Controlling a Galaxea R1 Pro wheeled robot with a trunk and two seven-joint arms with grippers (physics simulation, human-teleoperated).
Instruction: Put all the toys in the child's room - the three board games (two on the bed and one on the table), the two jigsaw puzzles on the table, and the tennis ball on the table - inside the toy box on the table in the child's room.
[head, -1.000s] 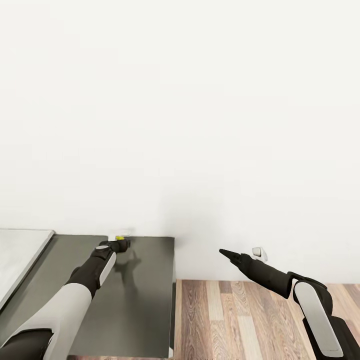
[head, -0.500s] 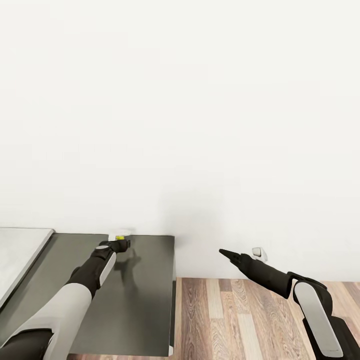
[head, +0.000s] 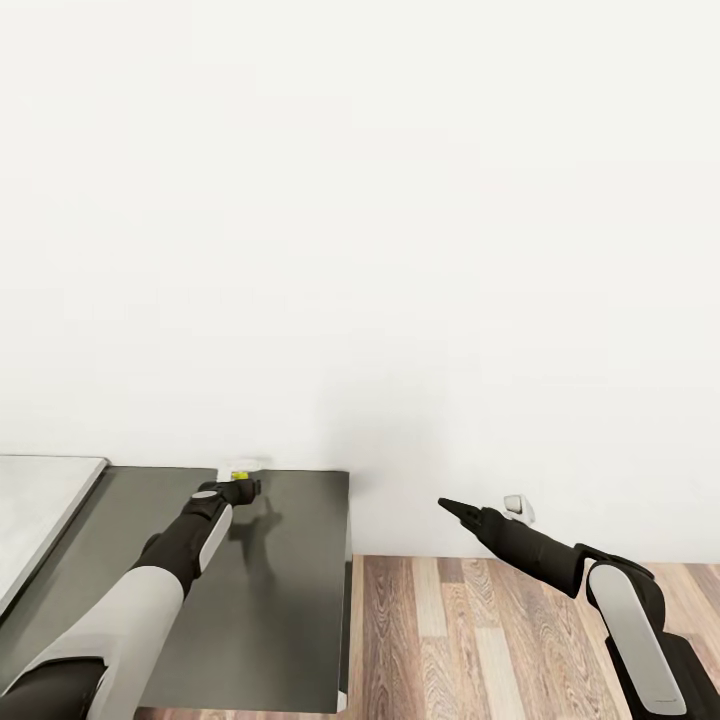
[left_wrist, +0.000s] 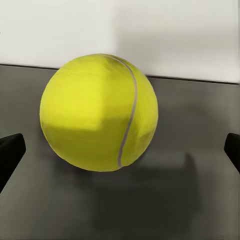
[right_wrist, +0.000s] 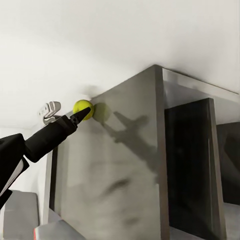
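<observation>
The ball is yellow-green with a pale curved seam, resting on the dark grey surface close to the white wall. It lies between the spread fingers of the left pincer, which is open and not touching it. The right pincer is closed to a point over the floor. Nothing has visibly moved since the earlier frames.

The left arm reaches forward at full stretch over the dark surface, its end effector near the far edge with the fingers spread wide apart. The right arm extends forward and inward, lower, off the surface's side, its end effector tapering to a closed point.
</observation>
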